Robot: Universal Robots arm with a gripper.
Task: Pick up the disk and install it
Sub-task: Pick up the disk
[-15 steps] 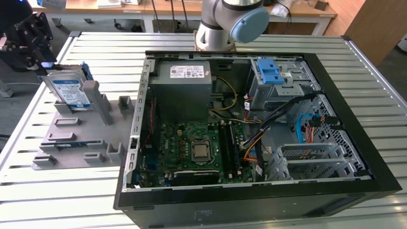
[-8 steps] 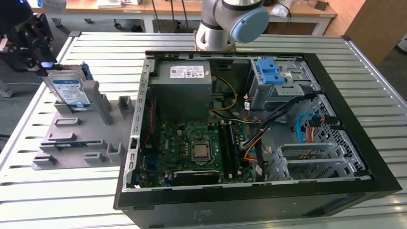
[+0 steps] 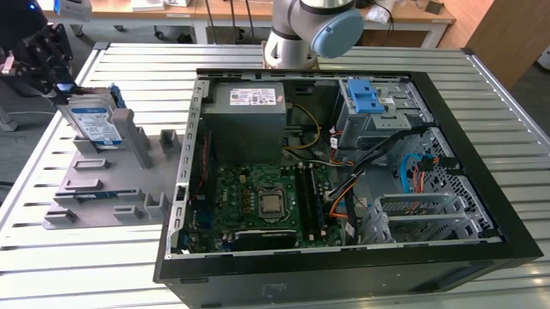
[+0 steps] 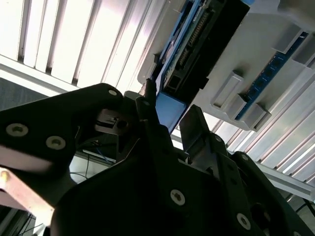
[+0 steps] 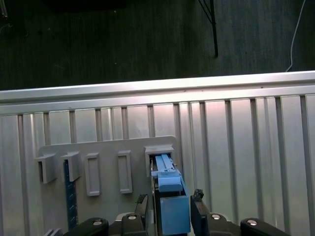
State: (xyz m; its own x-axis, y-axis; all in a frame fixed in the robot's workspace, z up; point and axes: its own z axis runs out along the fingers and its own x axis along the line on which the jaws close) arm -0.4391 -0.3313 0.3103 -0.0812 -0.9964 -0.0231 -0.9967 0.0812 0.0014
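Note:
The disk (image 3: 94,122), a silver drive with a blue-and-white label in a blue bracket, stands tilted at the far end of a grey holder (image 3: 103,187), at the exterior view's left. My gripper (image 3: 62,93) is at the disk's upper end. In both wrist views the two black fingers sit on either side of the blue bracket end (image 5: 172,211), but the gripper (image 5: 170,198) is not yet shut on the disk. In the second wrist view the disk's dark underside with its connector (image 4: 197,44) reaches away from the gripper (image 4: 170,110) over the holder.
An open black computer case (image 3: 481,244) lies to the exterior view's right of the holder, with motherboard (image 3: 266,203), grey power supply (image 3: 249,103), a drive cage with light-blue latches (image 3: 369,96) and loose cables. The arm's base (image 3: 305,32) stands behind the case. Slatted metal table (image 3: 77,270) underneath.

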